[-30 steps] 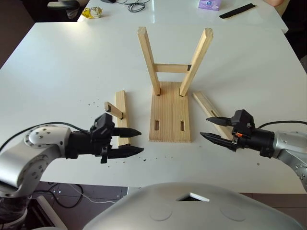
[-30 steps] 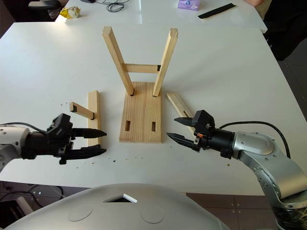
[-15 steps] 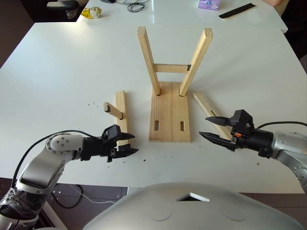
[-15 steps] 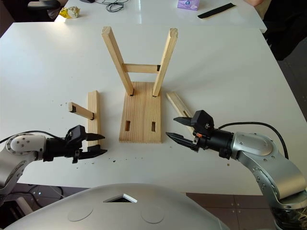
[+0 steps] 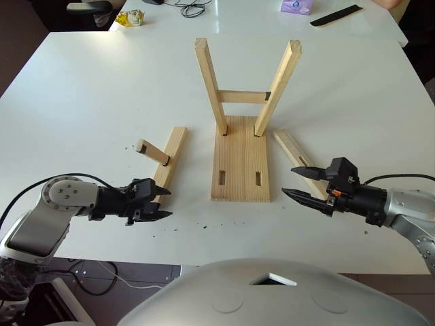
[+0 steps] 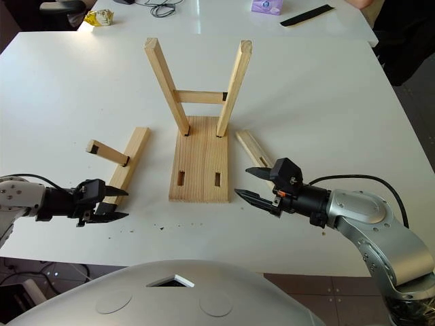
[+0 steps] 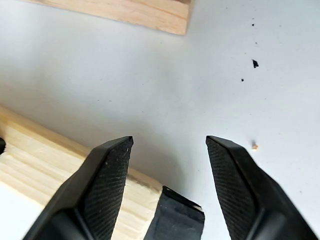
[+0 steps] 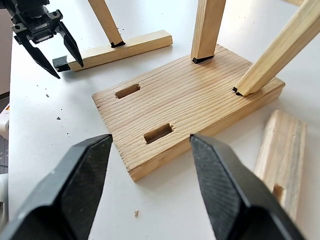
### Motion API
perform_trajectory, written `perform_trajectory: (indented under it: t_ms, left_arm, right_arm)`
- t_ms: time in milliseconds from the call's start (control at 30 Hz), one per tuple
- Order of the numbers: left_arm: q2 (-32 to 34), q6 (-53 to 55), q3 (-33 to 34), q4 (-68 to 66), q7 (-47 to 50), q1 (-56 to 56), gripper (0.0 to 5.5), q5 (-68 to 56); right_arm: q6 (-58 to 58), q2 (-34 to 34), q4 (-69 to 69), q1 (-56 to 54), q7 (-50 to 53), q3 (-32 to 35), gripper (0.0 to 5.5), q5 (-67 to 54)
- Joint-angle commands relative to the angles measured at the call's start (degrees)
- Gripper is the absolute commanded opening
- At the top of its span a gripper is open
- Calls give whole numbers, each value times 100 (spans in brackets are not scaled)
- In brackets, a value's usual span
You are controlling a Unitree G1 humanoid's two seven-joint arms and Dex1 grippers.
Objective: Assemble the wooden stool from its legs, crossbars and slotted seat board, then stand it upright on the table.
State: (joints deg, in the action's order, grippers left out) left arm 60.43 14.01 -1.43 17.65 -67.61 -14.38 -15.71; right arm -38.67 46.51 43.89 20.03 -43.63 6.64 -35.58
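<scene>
While my left pincer [image 5: 166, 204] gapes empty at the near end of the loose leg [image 5: 170, 157], by the table's [image 5: 81, 102] front edge beside the seat board [image 5: 240, 163], a bite so near the tip could swivel it away; my right pincer [image 5: 288, 180] also open, empty

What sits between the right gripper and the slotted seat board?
A loose slotted piece of wood, as the left eye view shows: the right gripper hangs just short of the seat board.
</scene>
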Motion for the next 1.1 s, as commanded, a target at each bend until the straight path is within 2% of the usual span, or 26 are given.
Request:
perform_trajectory:
  t_ms: [33, 200, 433, 500, 667, 800, 867, 900, 1100]
  left_arm:
    - [216, -15, 304, -51, -109, 60, 272, -7]
    - [228, 808, 1114, 319, 38, -97, 272, -570]
    - [-18, 3705, 1595, 1258, 1330, -248, 272, -1181]
    - [-316, 4642, 1734, 1457, 1902, -74, 272, -1376]
    - [-1230, 6012, 1789, 1760, 3019, 455, 272, -1595]
    - [-1752, 6537, 1807, 2040, 3481, 613, 272, -1707]
    - [-1893, 6632, 1812, 2135, 3608, 600, 302, -1731]
    - [-1939, 6657, 1808, 2171, 3651, 578, 321, -1737]
    - [-2024, 6496, 1613, 2214, 3780, 402, 321, -1683]
  right_arm:
    - [33, 10, 32, 62, 30, -19, 285, 67]
    - [69, 13, 77, 210, 34, 71, 285, 103]
    - [130, -83, 341, 714, 231, 249, 285, 193]
    - [128, -125, 437, 834, 286, 295, 285, 221]
    - [127, -146, 455, 820, 344, 216, 285, 303]
    - [105, -95, 409, 711, 280, 210, 285, 298]
    - [110, -60, 387, 699, 229, 235, 285, 307]
    - [114, -50, 382, 703, 211, 248, 285, 309]
    - [114, -36, 358, 677, 178, 225, 285, 348]
